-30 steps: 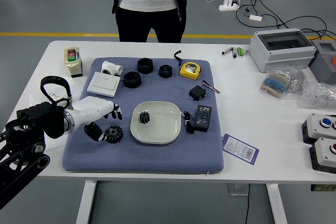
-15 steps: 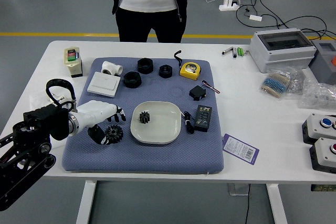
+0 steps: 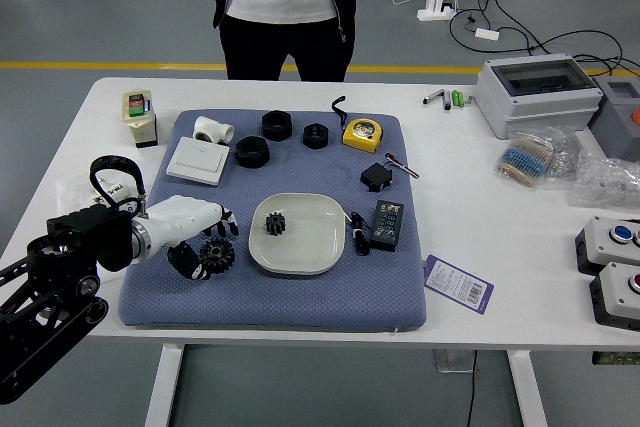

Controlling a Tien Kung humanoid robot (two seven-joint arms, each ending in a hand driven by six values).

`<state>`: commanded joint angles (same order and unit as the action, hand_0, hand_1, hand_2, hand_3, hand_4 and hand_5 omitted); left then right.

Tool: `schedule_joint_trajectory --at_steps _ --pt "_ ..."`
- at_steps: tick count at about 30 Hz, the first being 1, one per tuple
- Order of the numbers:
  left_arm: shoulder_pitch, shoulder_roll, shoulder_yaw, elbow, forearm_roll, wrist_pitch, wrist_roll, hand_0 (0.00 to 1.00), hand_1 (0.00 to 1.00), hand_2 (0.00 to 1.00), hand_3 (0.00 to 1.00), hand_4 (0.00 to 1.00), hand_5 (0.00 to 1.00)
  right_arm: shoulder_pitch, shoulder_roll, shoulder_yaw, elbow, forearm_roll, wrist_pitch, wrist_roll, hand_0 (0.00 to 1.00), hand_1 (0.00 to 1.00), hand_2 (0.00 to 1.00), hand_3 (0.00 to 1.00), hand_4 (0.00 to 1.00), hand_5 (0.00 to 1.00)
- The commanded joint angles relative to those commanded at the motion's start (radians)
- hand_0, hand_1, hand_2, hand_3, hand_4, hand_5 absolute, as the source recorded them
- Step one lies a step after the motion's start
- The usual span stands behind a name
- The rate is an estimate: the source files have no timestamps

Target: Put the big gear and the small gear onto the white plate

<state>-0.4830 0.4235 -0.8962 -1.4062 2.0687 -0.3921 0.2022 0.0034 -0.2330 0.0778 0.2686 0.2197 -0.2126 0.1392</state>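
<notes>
My left hand reaches in from the left with its white palm beside the big black gear, which lies on the blue mat. The fingertips are above the gear's far side and the thumb is at its left edge; the fingers look spread, not closed on it. Whether they touch the gear I cannot tell. Right of it, the white plate rests on the mat, and the small black gear lies on the plate's left part.
Black round parts, a white box and a yellow tape measure lie on the mat's far half. A black box and cable are right of the plate. A person stands at the far side, hands out of view.
The left hand has moved slightly down over about a second, bringing its fingertips and thumb closer around the big gear. The gears and the plate have not moved.
</notes>
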Motion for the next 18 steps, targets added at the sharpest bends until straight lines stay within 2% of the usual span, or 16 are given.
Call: schedule_joint_trajectory --at_steps 1,6,7,18 --pt "0.000 0.000 0.000 0.001 0.000 0.000 0.000 0.467 0.548 0.575 0.608 0.626 0.002 0.000 0.000 0.000 0.000 0.000 0.000 0.000 0.618 0.624 0.725 0.544 0.755 0.719" --pt "-0.001 0.001 0.004 0.008 0.006 0.010 -0.001 0.467 0.548 0.575 0.608 0.626 0.002 0.001 0.000 -0.001 0.000 0.000 0.001 -0.001 0.618 0.624 0.725 0.544 0.755 0.719" --pt "-0.001 0.001 0.004 0.009 0.009 0.012 0.000 0.448 0.503 0.537 0.571 0.373 0.002 0.001 0.000 -0.001 0.000 0.000 0.001 -0.001 0.618 0.625 0.724 0.544 0.755 0.717" --pt "0.005 0.000 0.020 0.007 -0.015 0.014 0.000 0.443 0.499 0.532 0.568 0.361 0.002 -0.005 0.001 -0.008 0.000 0.004 0.000 0.000 0.617 0.625 0.726 0.544 0.755 0.718"
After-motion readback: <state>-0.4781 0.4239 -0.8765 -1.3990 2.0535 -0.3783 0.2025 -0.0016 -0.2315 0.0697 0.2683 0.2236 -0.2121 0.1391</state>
